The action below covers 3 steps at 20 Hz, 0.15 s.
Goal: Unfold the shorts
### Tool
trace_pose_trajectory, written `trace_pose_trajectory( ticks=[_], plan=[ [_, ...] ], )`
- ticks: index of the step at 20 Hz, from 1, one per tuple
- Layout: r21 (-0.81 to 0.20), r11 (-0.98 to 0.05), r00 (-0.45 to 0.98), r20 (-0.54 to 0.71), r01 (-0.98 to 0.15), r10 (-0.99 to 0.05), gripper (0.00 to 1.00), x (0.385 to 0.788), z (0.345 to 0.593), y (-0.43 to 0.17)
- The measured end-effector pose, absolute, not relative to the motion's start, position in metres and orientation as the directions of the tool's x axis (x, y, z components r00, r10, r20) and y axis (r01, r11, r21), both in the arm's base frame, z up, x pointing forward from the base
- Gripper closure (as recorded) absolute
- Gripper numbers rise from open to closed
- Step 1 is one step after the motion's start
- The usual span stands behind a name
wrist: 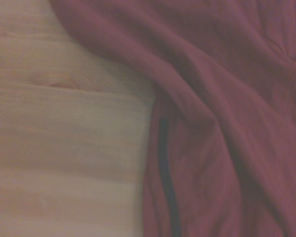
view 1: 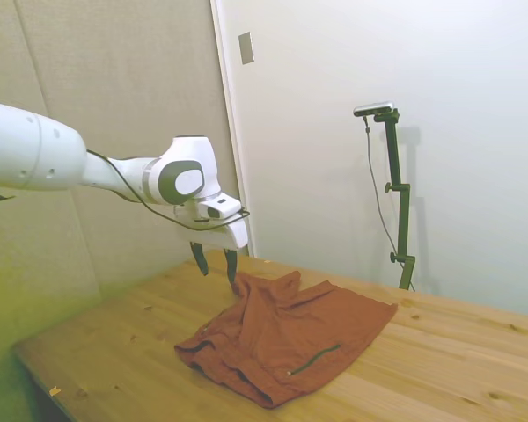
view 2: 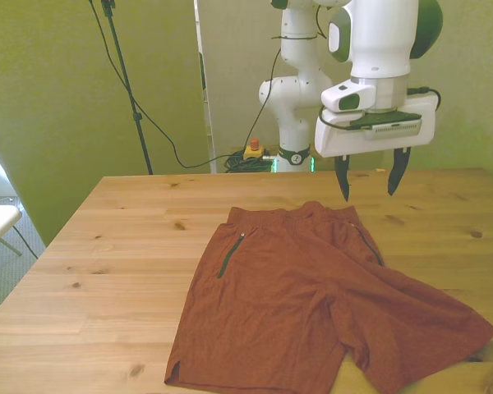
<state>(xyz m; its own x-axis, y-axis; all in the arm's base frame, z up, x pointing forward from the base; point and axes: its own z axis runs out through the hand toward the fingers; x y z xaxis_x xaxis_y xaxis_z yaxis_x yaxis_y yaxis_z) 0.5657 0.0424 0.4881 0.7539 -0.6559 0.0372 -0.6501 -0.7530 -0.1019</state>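
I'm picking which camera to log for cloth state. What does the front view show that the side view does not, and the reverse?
Front view only: the rust-brown fabric shorts spread out with both legs apart, and dark zipper lines on both sides of the waistband.
Side view only: the waistband corner looks raised toward the gripper but lies on the table, the rest rumpled.
Both: the open two-finger gripper above the waistband end, holding nothing, and the wooden table.

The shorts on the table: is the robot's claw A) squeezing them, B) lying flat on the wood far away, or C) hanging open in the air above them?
C: the gripper hangs with its two fingers spread and nothing between them, above the waistband end of the shorts, which lie spread on the table.
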Motion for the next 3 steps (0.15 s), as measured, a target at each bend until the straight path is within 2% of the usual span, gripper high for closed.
trace_pose_trajectory(
  ticks=[3],
  plan=[
    [-0.114,-0.758,0.759,0.045,-0.642,-0.65,0.0,0.519,0.495,0.043]
  ],
)
